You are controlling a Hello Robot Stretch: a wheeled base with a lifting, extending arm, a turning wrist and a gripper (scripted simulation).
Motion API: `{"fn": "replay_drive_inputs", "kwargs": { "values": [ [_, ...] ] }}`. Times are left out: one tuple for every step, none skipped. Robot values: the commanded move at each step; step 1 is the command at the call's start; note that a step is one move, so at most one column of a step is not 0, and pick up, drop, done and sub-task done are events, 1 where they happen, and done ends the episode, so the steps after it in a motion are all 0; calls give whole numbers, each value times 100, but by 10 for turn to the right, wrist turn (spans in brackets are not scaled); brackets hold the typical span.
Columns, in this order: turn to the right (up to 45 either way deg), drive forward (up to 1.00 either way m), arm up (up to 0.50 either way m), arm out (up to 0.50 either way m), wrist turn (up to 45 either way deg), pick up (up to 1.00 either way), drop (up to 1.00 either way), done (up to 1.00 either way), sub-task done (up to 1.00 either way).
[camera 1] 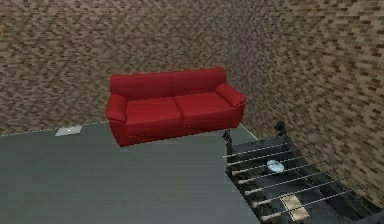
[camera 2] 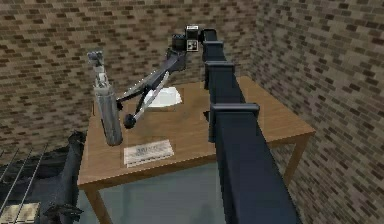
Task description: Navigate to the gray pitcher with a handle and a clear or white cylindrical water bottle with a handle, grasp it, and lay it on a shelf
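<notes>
on the wooden table's (camera 2: 190, 135) left side the gray pitcher (camera 2: 106, 108) stands upright; the gripper (camera 2: 131, 111) is near it by a white paper (camera 2: 166, 97); its grip, and whether it holds anything, i cannot tell.

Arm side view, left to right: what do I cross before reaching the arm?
Dark wire rack → tall gray cylindrical container → printed sheet → dark arm bar. The white paper and the gripper overlap these, so both are left out.

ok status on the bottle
hand above wooden table, can't tell if holding anything. tall grey bottle upright on table, close to hand. white sheet on the table behind hand.
</notes>
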Motion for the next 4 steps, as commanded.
{"fn": "replay_drive_inputs", "kwargs": {
  "values": [
    [0, 0, 0, -48, 0, 0, 0, 0, 0],
    [-450, 0, 0, 0, 0, 0, 0, 0, 0],
    [-450, 0, 0, 0, 0, 0, 0, 0, 0],
    [-30, 0, 0, 0, 0, 0, 0, 0, 0]
  ]
}}
